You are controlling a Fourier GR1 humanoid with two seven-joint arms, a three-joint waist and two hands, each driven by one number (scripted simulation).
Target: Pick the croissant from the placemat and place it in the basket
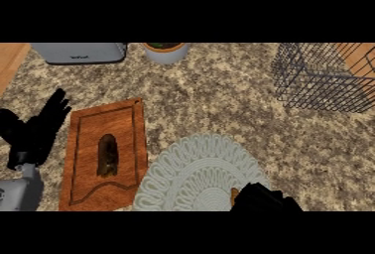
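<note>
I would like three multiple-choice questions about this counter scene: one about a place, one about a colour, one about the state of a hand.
1. Where is the wire basket?
A. upper right of the counter
B. lower left
C. on the wooden board

2. What colour is the round placemat?
A. red
B. pale grey
C. black

3. How is the left hand?
A. curled round the croissant
B. open, fingers up, at the left edge
C. inside the basket

Answers:
1 A, the basket stands at the view's upper right.
2 B, the woven mat is pale grey.
3 B, its fingers are straight and hold nothing.
</note>
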